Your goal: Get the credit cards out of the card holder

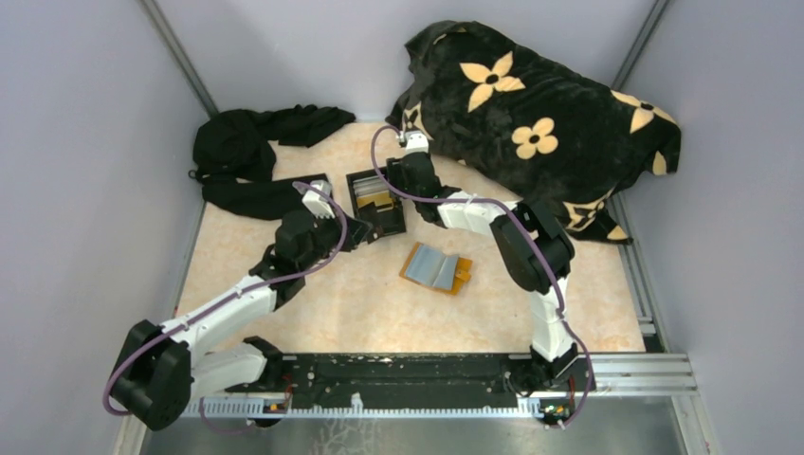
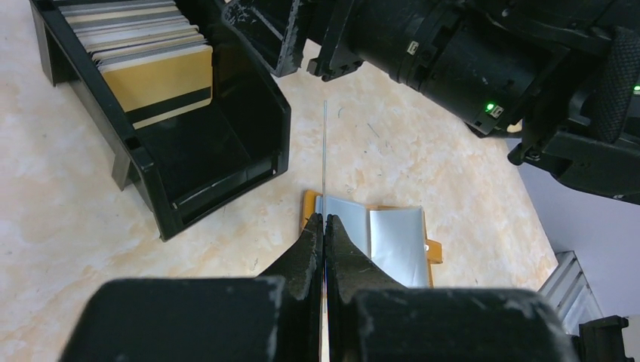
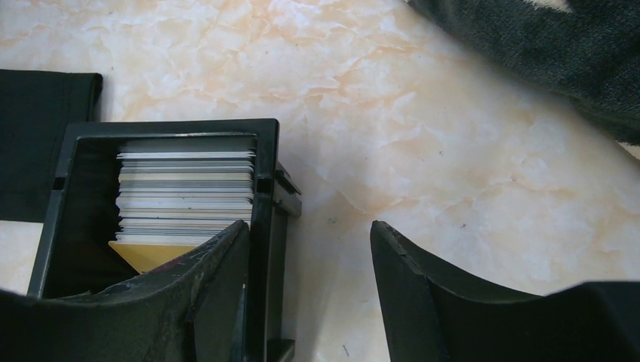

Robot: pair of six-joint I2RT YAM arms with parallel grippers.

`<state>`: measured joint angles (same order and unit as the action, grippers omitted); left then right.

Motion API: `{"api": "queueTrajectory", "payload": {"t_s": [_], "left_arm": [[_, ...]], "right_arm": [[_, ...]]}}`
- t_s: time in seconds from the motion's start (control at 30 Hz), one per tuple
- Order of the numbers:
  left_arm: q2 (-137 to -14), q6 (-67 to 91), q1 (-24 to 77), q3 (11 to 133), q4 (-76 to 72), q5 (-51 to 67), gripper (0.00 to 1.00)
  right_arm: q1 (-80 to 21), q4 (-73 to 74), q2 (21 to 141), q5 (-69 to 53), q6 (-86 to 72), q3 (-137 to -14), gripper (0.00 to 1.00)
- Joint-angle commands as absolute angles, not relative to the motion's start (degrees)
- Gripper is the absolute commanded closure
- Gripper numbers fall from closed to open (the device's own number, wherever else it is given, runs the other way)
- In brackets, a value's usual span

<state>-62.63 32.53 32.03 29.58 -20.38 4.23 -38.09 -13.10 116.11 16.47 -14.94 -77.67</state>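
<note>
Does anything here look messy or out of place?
Yes. The orange card holder lies open and askew on the table, its silvery plastic pages spread open. A flowered blanket is heaped at the far right and black clothing is crumpled at the far left. The left gripper pinches one card edge-on.

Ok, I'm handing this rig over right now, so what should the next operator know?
Left gripper shut on one credit card, seen edge-on, by the black box.
Right gripper open, empty, over the box's edge.
Card holder lies open on the table with silvery plastic pages in it.
Done: a stack of cards sits in the box.
Left: likely drop the held card in, then pull the rest.
</note>
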Motion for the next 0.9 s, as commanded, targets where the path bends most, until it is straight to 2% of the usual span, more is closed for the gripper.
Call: {"api": "queueTrajectory", "payload": {"t_s": [0.0,0.4,0.5,0.67,0.8,0.87], "left_arm": [[-62.4,33.1,31.2,28.5,-21.4,5.4,1.0],[-62.7,34.5,30.4,27.2,-22.6,6.9,1.0],[-62.3,34.6,30.3,26.6,-22.7,7.0,1.0],[-62.1,34.5,30.1,26.3,-22.4,6.9,1.0],[-62.6,34.7,30.0,25.9,-22.6,7.1,1.0],[-63.0,34.7,30.0,25.8,-22.8,7.3,1.0]], "right_arm": [[-38.1,-11.5,114.3,16.6,-14.0,-76.1,0.39],[-39.4,-13.8,110.6,15.7,-14.3,-71.5,0.4],[-39.5,-13.8,110.2,15.4,-14.6,-71.1,0.45],[-39.5,-14.4,109.7,13.9,-14.8,-70.5,0.62],[-39.7,-14.4,109.5,13.3,-14.1,-70.4,0.65],[-39.9,-14.4,109.3,13.1,-13.8,-70.1,0.71]]}}
